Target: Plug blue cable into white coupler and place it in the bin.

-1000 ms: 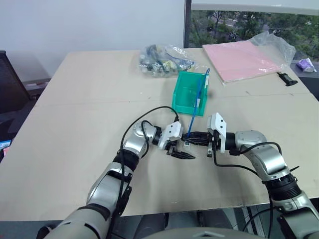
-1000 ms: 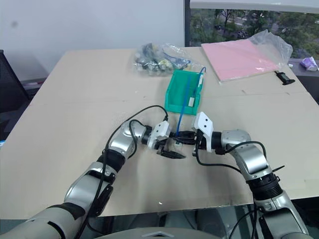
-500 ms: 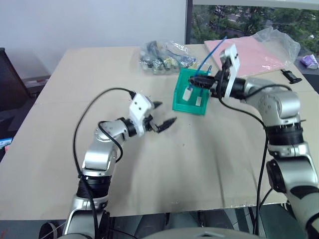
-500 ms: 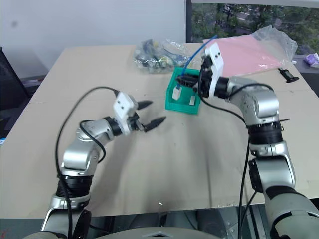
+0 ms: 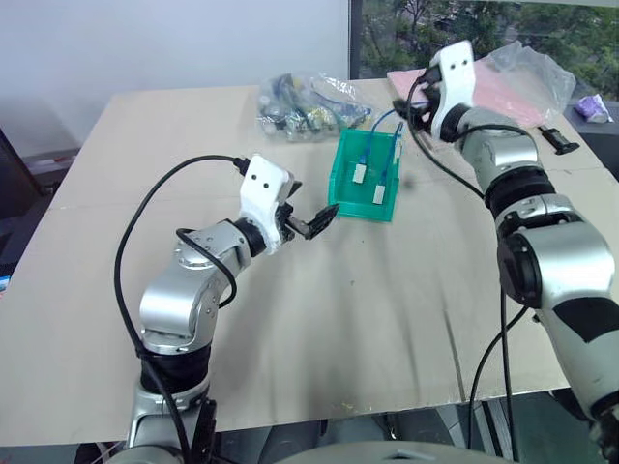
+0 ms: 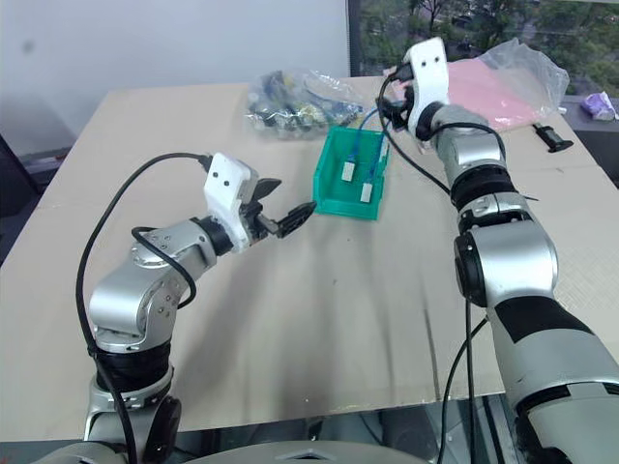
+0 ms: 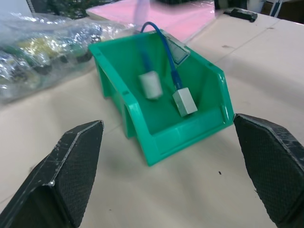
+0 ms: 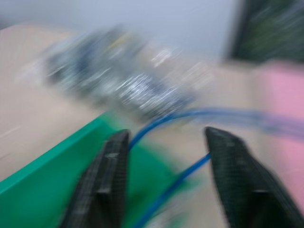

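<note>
- Bin [image 5: 366, 179], teal-green, is seen on the counter [image 5: 387, 309], just in front of a clear bag of dark cables [image 5: 309, 106].
- Blue cable [image 7: 168, 57] is looped inside the bin; its bend rises above the rear wall.
- Two small pale blocks sit at the cable ends in the bin; the sharper one is taken as the white coupler [image 7: 185, 101], plugged on.
- Left hand [image 5: 311, 222] is held above the counter, beside the bin's front, fingers spread wide, empty.
- Right hand [image 8: 164, 175] is raised behind the bin; fingers are parted, the cable loop passing between them; contact cannot be told.
- Pink sheet [image 5: 522, 92] lies in a clear bag at the far corner.
- No legible writing or labels are noted.
</note>
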Robot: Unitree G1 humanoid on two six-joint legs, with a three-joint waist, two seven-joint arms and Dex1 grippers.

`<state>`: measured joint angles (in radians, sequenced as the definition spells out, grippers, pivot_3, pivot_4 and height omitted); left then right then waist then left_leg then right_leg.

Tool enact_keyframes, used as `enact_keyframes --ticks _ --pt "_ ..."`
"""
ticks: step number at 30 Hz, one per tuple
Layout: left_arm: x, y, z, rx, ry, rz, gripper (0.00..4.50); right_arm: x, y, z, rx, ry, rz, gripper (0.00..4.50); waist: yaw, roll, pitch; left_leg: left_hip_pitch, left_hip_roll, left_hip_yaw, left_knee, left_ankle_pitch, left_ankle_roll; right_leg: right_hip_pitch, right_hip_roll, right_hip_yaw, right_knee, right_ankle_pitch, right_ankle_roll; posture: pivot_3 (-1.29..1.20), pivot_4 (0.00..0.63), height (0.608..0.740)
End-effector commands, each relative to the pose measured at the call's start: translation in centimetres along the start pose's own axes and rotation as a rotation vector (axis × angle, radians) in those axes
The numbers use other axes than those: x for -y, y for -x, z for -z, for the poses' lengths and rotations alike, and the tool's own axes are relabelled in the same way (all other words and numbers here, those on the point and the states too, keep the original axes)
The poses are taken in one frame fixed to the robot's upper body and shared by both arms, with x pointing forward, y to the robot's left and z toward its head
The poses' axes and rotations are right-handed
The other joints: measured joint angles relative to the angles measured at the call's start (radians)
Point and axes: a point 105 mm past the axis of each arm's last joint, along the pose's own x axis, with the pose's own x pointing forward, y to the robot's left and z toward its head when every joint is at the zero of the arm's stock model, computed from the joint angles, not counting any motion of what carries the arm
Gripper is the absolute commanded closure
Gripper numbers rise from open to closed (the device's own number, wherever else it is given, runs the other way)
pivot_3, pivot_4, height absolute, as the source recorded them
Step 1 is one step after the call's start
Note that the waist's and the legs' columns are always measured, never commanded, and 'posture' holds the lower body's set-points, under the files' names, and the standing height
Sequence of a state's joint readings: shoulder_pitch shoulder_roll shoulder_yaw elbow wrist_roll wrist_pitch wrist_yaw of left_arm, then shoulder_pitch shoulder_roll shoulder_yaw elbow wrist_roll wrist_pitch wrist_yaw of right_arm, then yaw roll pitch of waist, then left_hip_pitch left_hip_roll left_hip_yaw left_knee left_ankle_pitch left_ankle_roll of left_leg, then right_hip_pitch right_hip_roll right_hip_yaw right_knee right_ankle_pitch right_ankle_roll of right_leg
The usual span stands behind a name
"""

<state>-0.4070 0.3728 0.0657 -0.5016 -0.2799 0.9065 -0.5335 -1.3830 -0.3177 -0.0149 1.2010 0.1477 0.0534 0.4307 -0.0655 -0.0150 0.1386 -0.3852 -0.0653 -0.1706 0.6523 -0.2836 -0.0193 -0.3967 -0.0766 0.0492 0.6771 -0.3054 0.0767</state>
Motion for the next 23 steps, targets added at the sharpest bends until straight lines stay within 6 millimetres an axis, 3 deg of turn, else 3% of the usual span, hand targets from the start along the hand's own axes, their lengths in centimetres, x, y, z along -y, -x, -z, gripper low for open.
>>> enact_keyframes --ticks 1,5,8,11,15,18,19,23 --pt "0.1 0.6 -0.8 0.045 -0.025 -0.006 0.01 1.6 0.5 -1.8 0.089 0.045 0.067 0.44 -0.004 0.000 0.000 0.000 0.000 0.000 0.000 0.000 0.000 0.000 0.000 0.000 0.000 0.000 0.000 0.00 0.150 0.739" --pt "0.1 0.7 -0.2 0.036 -0.008 -0.008 0.01 3.2 1.8 -1.1 0.124 0.081 0.096 0.44 -0.004 0.000 0.000 0.001 0.000 0.001 0.000 0.000 0.000 0.000 0.000 0.000 0.001 0.000 0.000 0.00 0.150 0.739" --pt "0.1 1.7 0.9 0.030 -0.016 -0.020 0.01 2.5 3.7 1.8 0.124 0.043 -0.055 0.44 -0.004 0.000 0.000 0.002 0.000 0.001 0.001 0.000 0.000 0.001 0.000 0.000 0.001 0.000 0.000 0.00 0.150 0.739" --pt "0.3 2.9 2.1 0.058 0.037 -0.059 0.01 1.0 7.3 3.9 0.220 0.055 -0.200 0.44 -0.003 0.000 0.000 0.000 0.001 0.000 0.000 0.000 0.000 0.002 0.000 0.000 0.001 0.000 0.000 0.00 0.150 0.739" --pt "1.1 4.4 4.4 0.045 0.036 -0.099 0.01 -1.3 13.3 7.9 0.171 -0.001 -0.384 0.44 0.002 0.001 0.001 -0.002 0.001 0.000 0.001 0.000 0.000 0.001 -0.002 -0.002 0.000 0.000 0.000 0.00 0.150 0.739" --pt "1.1 5.5 6.2 0.014 0.026 -0.127 0.01 -2.2 16.9 10.5 0.051 -0.091 -0.458 0.44 0.008 0.003 0.002 0.001 0.000 0.001 0.001 0.000 0.000 0.001 -0.003 -0.001 -0.002 0.000 0.000 0.00 0.150 0.739" --pt "1.1 5.9 6.8 -0.001 0.024 -0.130 0.01 -2.6 18.1 11.4 0.006 -0.112 -0.481 0.20 0.012 0.003 0.002 0.002 0.000 0.001 0.000 0.000 0.001 0.002 -0.003 -0.001 -0.001 0.001 0.001 0.00 0.150 0.739" --pt "1.6 7.3 8.9 -0.057 0.003 -0.117 0.01 -3.2 21.4 13.7 -0.103 -0.152 -0.506 0.20 0.027 0.004 0.001 0.009 0.000 0.000 -0.002 -0.003 0.005 0.008 -0.001 -0.001 0.000 0.004 0.000 0.00 0.150 0.739"
